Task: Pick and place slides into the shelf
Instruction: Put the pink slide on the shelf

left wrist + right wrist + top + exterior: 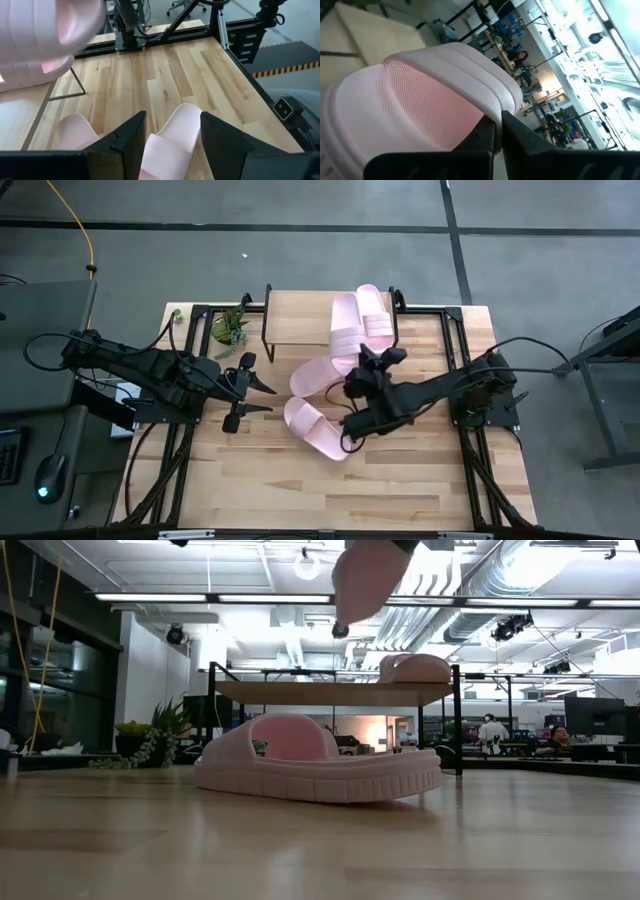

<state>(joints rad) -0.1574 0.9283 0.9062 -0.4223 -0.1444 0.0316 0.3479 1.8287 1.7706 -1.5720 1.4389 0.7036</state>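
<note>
The shelf (pixel 300 320) stands at the table's far edge on its thin black legs, with one pale pink slide (pixel 362 320) lying on the right end of its top board. Two more slides rest sole-down on the table in the middle, one also seen in the low view (pixel 320 765). My right gripper (pixel 345 378) is shut on a fourth slide (pixel 315 375) (pixel 365 575), held high above the table in front of the shelf. My left gripper (pixel 272 399) hovers open to the left of the slides, pointing at the two on the table (pixel 170 140). My right gripper pinches the edge of the slide's wide ribbed strap (pixel 487 112) between its two shut fingers (pixel 515 132). The fingers come about level from the table's right side. The slide is lifted clear of the table and tilted.
A small potted plant (pixel 230 328) stands at the shelf's left end. Black frame rails (pixel 455 340) run along the table's sides. Bare wood lies toward the near edge (pixel 330 490).
</note>
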